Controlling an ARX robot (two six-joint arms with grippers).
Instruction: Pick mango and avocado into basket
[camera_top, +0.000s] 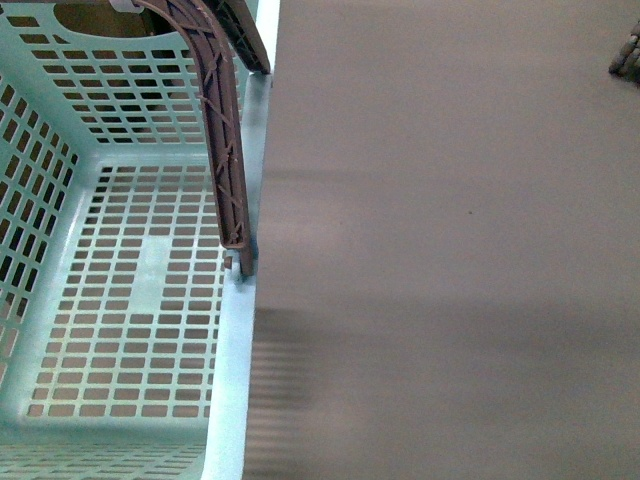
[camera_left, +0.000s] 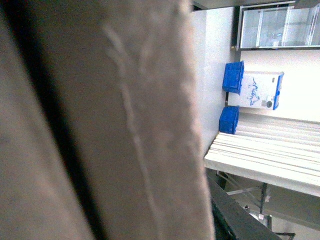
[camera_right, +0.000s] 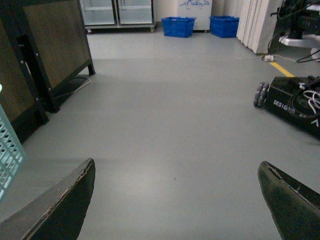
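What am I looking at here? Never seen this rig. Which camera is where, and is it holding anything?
It's a robot with two arms and three cameras. The front view comes from its body, looking down. It shows an empty turquoise basket with a brown handle, and grey floor beside it. The right wrist view looks past the right gripper. Its two dark fingers are spread wide with nothing between them, and blue crates stand far off. The left wrist view is mostly blocked by a blurred beige surface, so the left gripper isn't seen. No mango or avocado shows in any picture.
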